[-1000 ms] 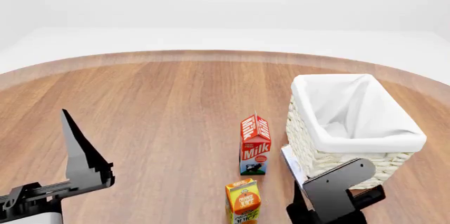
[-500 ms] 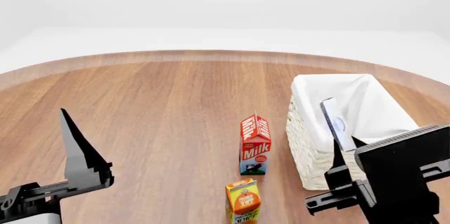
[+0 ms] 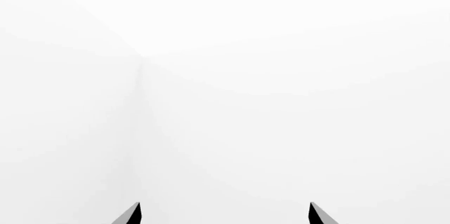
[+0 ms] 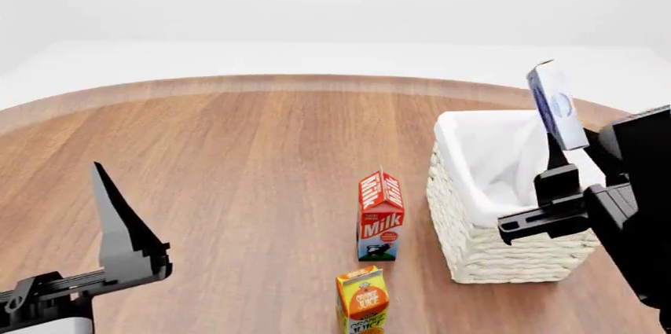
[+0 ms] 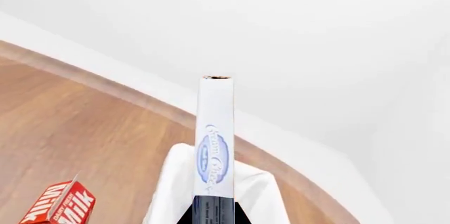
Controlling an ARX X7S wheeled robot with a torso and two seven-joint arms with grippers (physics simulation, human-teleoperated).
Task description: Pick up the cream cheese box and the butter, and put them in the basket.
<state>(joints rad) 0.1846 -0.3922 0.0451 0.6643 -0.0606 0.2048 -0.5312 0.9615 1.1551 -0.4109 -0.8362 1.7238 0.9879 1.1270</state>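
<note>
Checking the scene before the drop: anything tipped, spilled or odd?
Nothing spilled or damaged. The milk carton and juice carton stand upright beside the basket. The right gripper holds the cream cheese box on edge above the basket. No butter is visible.

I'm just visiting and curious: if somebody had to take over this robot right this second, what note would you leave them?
Right gripper: shut on the cream cheese box, held up on edge above the basket.
Left gripper: open and empty, raised off the table, away from everything.
Basket: nothing visible in the part of the white liner that shows.
Butter: not in any view.
Done: cream cheese box picked up.
Left: lower and release the box into the basket, then find the butter and put it in too.
</note>
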